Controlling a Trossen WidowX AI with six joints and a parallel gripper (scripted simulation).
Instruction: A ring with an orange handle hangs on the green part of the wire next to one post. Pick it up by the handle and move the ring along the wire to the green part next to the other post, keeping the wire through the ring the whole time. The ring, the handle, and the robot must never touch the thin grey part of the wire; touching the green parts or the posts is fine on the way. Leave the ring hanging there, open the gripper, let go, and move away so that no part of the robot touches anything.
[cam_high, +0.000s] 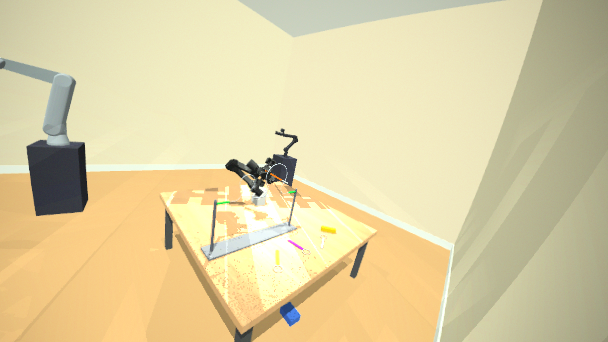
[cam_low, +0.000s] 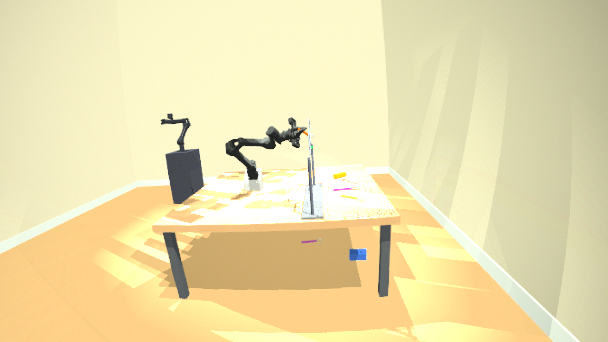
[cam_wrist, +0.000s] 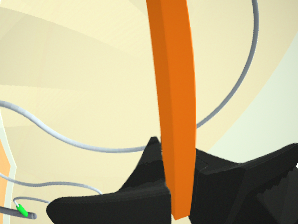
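My gripper (cam_high: 268, 172) (cam_low: 302, 130) (cam_wrist: 158, 141) is shut on the orange handle (cam_high: 277, 177) (cam_wrist: 176, 95), high above the table. The handle's ring (cam_high: 278, 164) (cam_wrist: 256, 30) is a large thin circle, seen almost edge-on in the exterior view. The thin grey wire (cam_wrist: 95, 149) runs in waves behind the fingers in the wrist view. Whether it touches the ring, and where it passes through, cannot be told. One green part (cam_high: 223, 202) is by the near-left post (cam_high: 213, 227), another green part (cam_high: 292, 192) by the far-right post (cam_high: 293, 209). One green end (cam_wrist: 22, 210) shows lower left in the wrist view.
The posts stand on a grey base plate (cam_high: 250, 241) (cam_low: 318, 202). On the table (cam_high: 320, 260) lie a yellow block (cam_high: 328, 230) (cam_low: 339, 175), a magenta-handled ring (cam_high: 296, 245) and a yellow-handled ring (cam_high: 277, 257). A blue block (cam_high: 290, 314) (cam_low: 358, 254) is beyond the table's edge.
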